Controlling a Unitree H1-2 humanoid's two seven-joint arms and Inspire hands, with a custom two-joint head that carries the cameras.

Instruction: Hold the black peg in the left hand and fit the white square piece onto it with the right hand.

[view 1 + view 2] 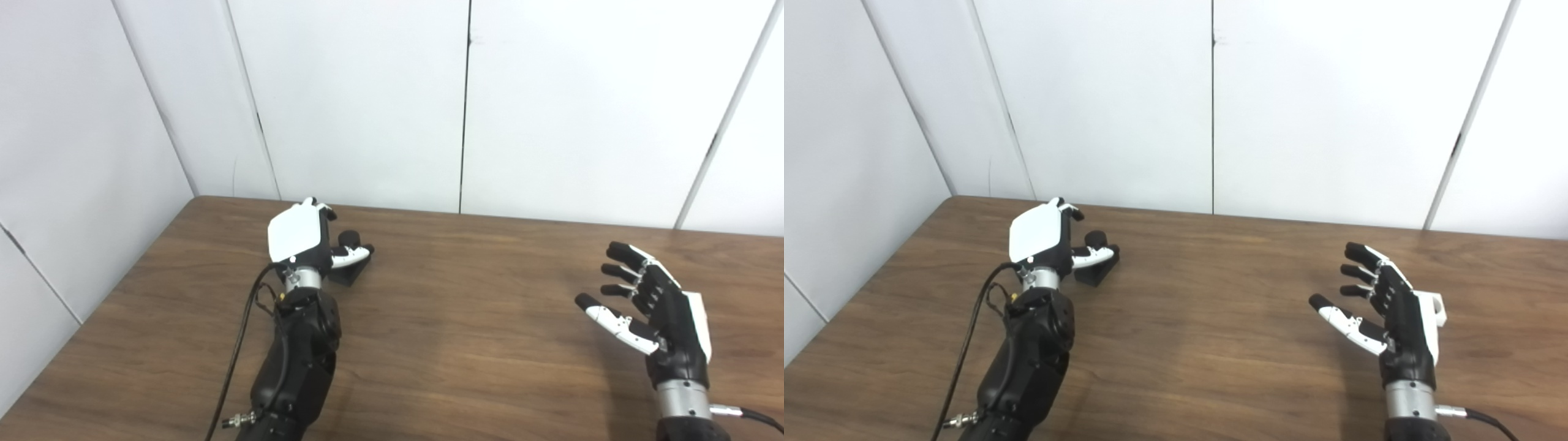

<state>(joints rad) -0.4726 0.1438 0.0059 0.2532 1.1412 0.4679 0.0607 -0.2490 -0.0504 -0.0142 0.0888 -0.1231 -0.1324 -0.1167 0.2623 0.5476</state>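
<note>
Right eye view shows the left hand (1044, 236) still open at the black peg (1096, 260) resting on the tabletop (1200, 318). Fingers spread, the right hand (1387, 312) holds nothing; the white square piece (1436, 308) sits just behind it.

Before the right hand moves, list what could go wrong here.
1. The white square piece sits behind the open right hand, nearly hidden in the left eye view; a blind reach may knock it away.
2. The left hand is at the black peg, but still open; the peg may tip or slip when lifted.
3. The cable by the left arm might snag.
</note>
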